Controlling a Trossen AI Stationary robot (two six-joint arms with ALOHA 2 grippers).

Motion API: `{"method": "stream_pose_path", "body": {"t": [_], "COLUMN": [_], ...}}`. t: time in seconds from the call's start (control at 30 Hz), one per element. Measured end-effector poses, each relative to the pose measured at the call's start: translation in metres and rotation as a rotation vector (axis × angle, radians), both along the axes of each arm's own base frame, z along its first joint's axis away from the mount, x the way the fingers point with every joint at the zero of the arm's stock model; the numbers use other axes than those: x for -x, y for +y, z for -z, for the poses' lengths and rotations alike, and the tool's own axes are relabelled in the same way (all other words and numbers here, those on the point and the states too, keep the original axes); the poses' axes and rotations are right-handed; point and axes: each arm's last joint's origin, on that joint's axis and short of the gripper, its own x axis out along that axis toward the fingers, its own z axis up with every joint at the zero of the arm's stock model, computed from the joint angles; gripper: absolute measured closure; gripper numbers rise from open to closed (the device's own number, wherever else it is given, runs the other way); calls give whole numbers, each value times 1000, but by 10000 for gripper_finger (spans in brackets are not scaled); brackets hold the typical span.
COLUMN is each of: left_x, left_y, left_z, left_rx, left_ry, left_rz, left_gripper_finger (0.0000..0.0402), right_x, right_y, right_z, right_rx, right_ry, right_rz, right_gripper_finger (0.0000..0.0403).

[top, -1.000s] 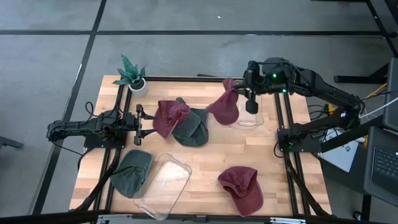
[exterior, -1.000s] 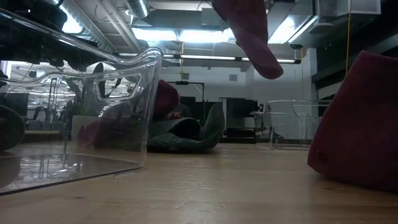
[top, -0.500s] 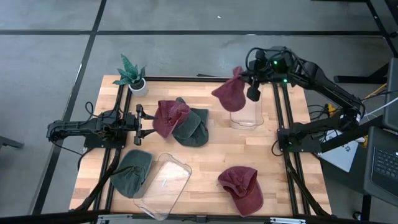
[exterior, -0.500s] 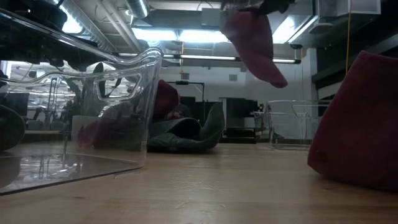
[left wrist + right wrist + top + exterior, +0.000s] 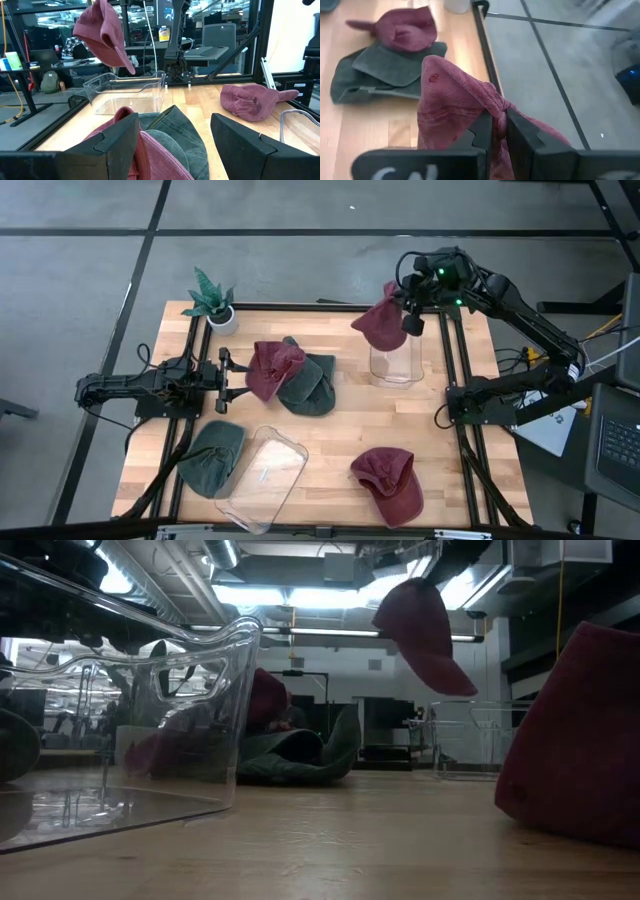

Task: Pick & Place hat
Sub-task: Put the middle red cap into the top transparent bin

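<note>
Maroon hat is held aloft above the clear bin's far-left edge, hanging lengthwise, brim down-right. Right gripper, arm extended toward the far side, is pinched on its fabric. Left gripper is parked wide, left.

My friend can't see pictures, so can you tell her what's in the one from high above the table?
The right hand holds a dark red hat in the air over a clear bin at the far side of the wooden table. The left hand waits open beside a pile of a red hat and a green hat.
</note>
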Motion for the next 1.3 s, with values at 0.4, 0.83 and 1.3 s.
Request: {"method": "stream_pose_path", "body": {"t": [0.4,0.83,1.3], "left_x": [0,0,0], "left_y": [0,0,0], "left_z": [0,0,0], "left_rx": [0,0,0], "left_ry": [-1,-1,0], "left_rz": [0,0,0], "left_gripper_finger": [156,156,156], "right_x": [-3,10,11], "right_y": [-6,4,4], "right_z": [48,101,145], "right_rx": [-8,-41,37], "right_ry": [124,124,102], "right_rz": [-156,-193,-180], "right_gripper_finger": [360,360,360]}}
